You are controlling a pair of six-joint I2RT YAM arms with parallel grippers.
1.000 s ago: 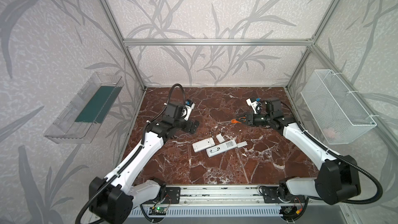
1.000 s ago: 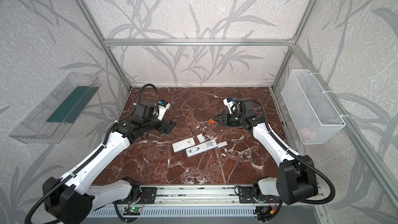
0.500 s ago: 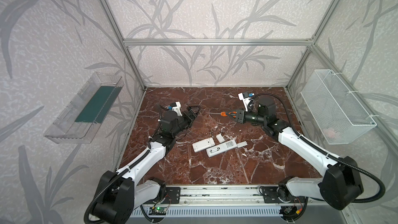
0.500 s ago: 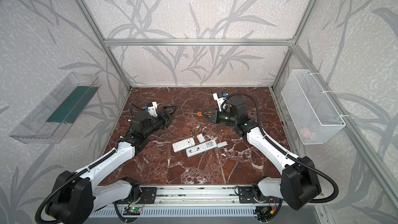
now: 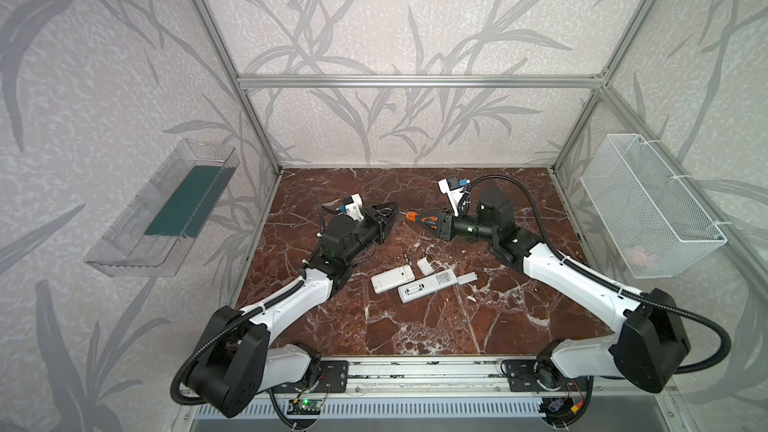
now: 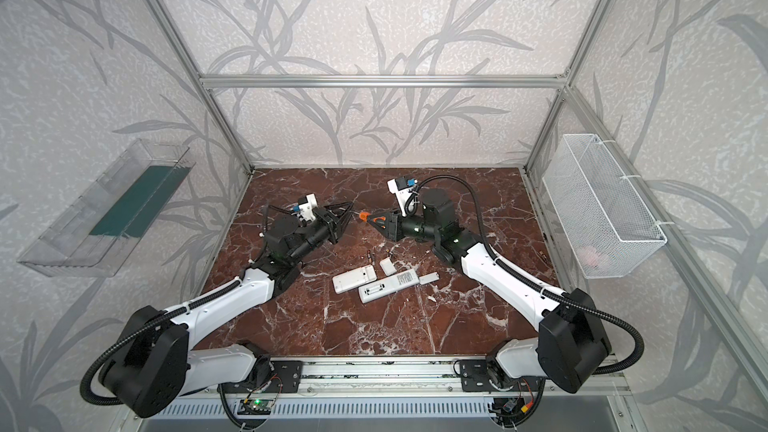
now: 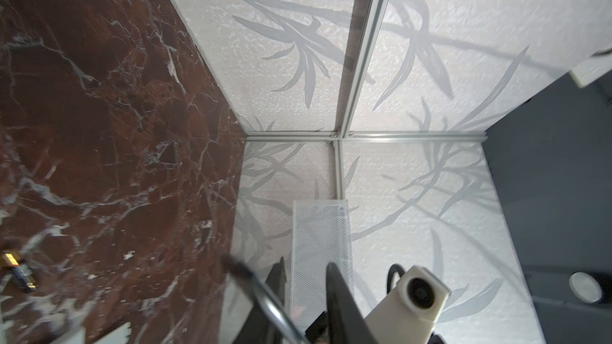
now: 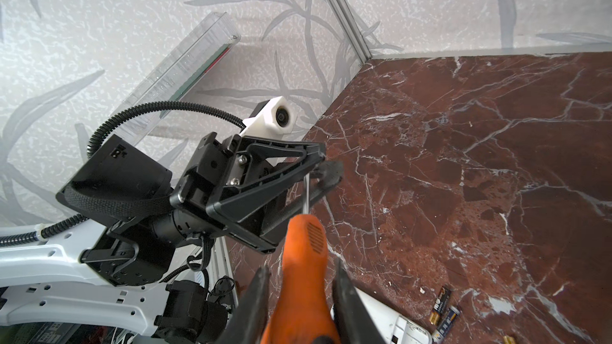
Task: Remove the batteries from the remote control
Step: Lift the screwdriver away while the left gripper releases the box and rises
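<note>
On the veined red-brown marble tabletop (image 5: 415,326) in both top views, your batteries (image 5: 407,258) lie loose just beyond two white remotes (image 5: 392,279), with leaf-papered walls (image 5: 374,35) all round. The left wrist view gives you marble meeting that wall and the white mesh basket (image 7: 319,243). In the right wrist view your right gripper (image 8: 301,266) clamps the orange-handled screwdriver (image 8: 304,236), and the left gripper (image 8: 318,167) is closed at its shaft.

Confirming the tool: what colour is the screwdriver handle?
The screwdriver handle is orange, clearest in the right wrist view.
</note>
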